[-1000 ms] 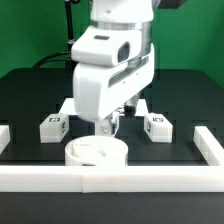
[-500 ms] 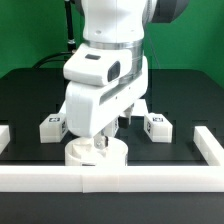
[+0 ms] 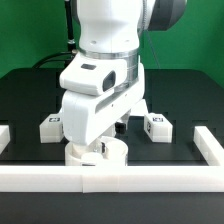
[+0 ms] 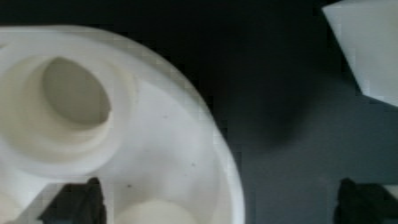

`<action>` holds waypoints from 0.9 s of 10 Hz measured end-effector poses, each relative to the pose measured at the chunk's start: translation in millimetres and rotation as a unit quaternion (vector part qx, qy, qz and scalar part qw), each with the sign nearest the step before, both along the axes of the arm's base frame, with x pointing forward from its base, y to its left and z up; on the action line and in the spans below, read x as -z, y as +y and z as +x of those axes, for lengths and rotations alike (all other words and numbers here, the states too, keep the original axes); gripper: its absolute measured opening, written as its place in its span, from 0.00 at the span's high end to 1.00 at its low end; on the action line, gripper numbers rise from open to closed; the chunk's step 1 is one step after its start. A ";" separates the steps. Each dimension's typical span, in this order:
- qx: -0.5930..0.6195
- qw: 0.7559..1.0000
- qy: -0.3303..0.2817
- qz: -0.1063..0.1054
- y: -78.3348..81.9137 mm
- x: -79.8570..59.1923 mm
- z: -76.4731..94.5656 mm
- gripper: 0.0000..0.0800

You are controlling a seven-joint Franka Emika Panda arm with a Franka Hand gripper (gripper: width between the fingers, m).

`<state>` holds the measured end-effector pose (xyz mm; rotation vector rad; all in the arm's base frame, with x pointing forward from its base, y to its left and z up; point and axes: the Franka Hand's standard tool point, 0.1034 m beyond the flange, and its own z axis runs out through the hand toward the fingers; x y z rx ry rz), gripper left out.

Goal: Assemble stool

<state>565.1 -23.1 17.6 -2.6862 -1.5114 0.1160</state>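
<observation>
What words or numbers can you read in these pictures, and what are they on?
No words, letters or numbers can be read anywhere.
The leg on the exterior view's left has a black-and-white square tag: a pattern, not writing, and too small to make out.
The leg on the exterior view's right has the same kind of tag, also too small.
The round seat is plain white with no marks in either view.
</observation>
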 end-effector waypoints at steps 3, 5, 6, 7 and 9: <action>-0.004 1.000 -0.020 0.002 -1.6 5.5 1.3 0.23; -0.004 1.000 -0.020 0.002 -1.8 5.6 1.2 0.45; -0.004 1.000 -0.020 0.002 -1.8 5.6 1.2 0.45; -0.004 1.000 -0.020 0.002 -1.8 5.6 1.2 0.69; -0.004 1.000 -0.021 0.002 -1.8 5.2 1.8 0.96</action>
